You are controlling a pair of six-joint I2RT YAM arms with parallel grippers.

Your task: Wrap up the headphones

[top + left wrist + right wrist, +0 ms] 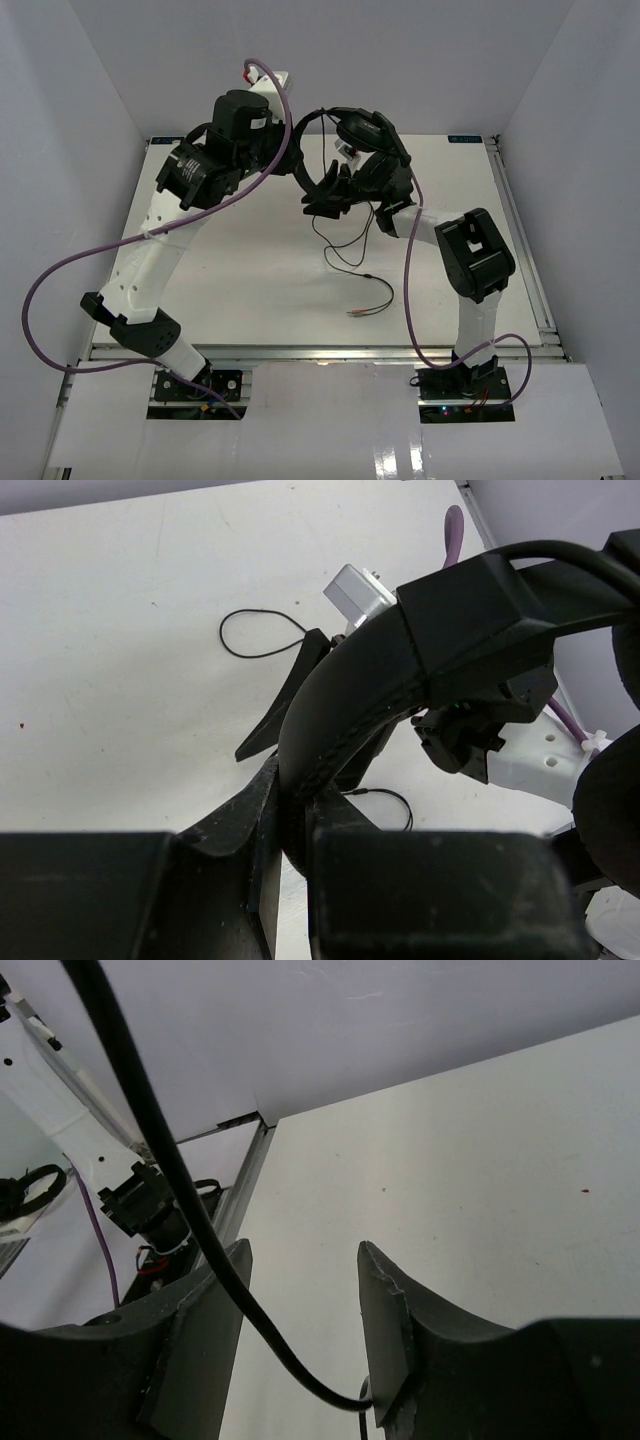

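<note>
The left gripper (289, 818) is clamped tight on the headphones (345, 695): in the left wrist view its two fingers meet on the broad curved headband at the lower middle of the frame. From there the band arches to the upper right, into a blocky slider and a thin wire. A dark padded shape at the right edge is probably an earcup, though it is cut off.

The right gripper (303, 1252) stands partly open with nothing pinched. In the right wrist view the cord (150, 1130) drops from the upper left corner, crosses in front of the left-hand finger and curves through the gap. It ends against the inner face of the right-hand finger at the bottom of the frame; it seems to touch there, but the spot is dark.

Only the top view shows the whole layout. The headphones are held above the white table (250, 270) at the upper centre of the frame, between the two wrists. The rest of the cord hangs to the surface and trails toward the lower middle, ending in reddish plugs (357, 312) lying flat

The left wrist view alone shows one pointed finger of the right gripper just beneath the headband, and a small cord loop on the table beyond it
</note>
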